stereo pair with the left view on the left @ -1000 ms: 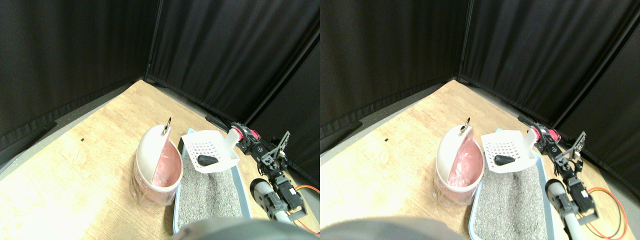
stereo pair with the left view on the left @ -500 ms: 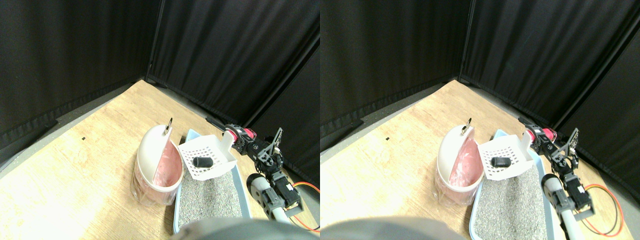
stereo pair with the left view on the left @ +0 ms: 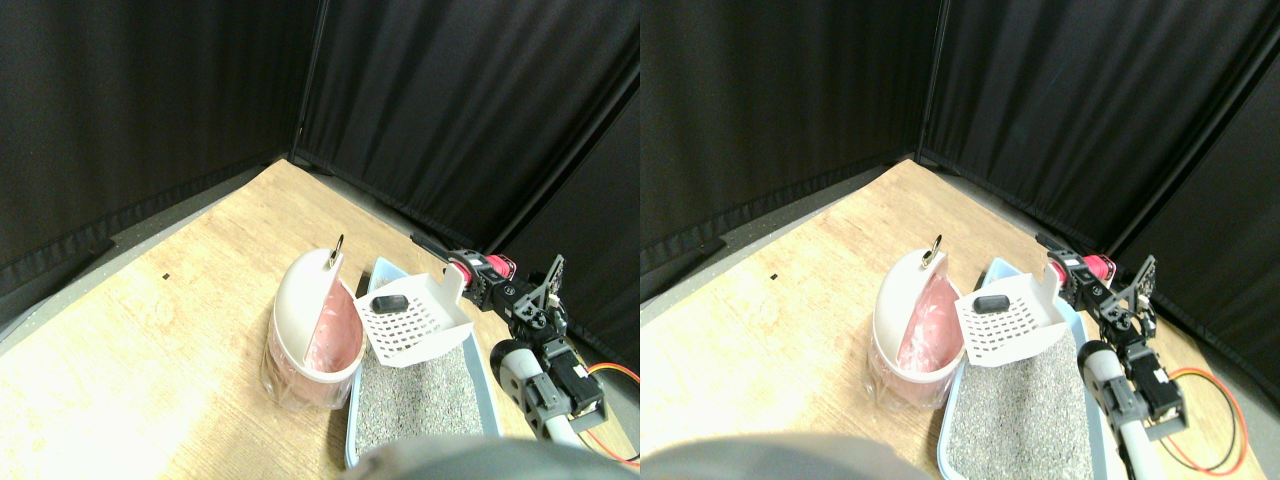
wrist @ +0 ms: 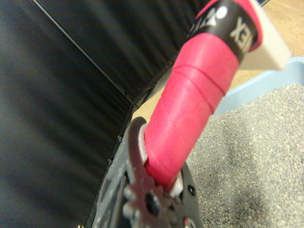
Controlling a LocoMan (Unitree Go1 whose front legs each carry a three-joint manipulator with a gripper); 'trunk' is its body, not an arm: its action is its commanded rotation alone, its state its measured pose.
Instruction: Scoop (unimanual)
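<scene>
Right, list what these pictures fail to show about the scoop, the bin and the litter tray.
- Bin: its bottom is hidden in the stereo pair view by its own white lid and pink liner.
- Litter tray: near end cut off by the lower edge; far part covered by the scoop.
- Dark lump: too small to identify.
- Right gripper: blurred in the wrist view, though the pink handle sits in it.

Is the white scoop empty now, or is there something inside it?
Not empty. A small dark lump lies inside the white scoop, near its far edge, above the litter tray.
</scene>
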